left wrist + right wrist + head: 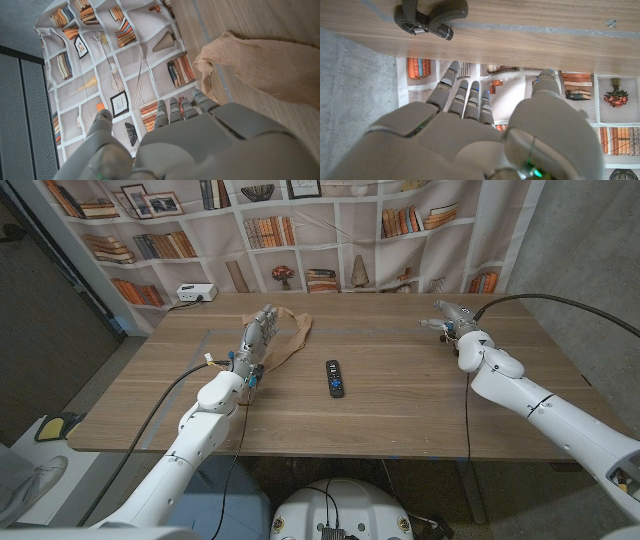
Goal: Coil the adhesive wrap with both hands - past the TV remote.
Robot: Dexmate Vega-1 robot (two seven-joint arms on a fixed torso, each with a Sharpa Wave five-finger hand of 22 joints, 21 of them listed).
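On the wooden surface [400, 395], the tan adhesive wrap [287, 337] lies loose left of centre, past the black TV remote [335, 378] at centre. Left hand [256, 340] hovers above the table by the wrap, fingers [176, 111] extended, holding nothing. Right hand [455, 321], well apart at far right, fingers [462, 95] extended, empty, near a black clamp [430, 17].

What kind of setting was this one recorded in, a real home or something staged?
Likely a staged lab or studio: the bookshelves are a printed curtain with visible folds, hung behind a wooden table between bare grey walls, with a black clamp on the table top.
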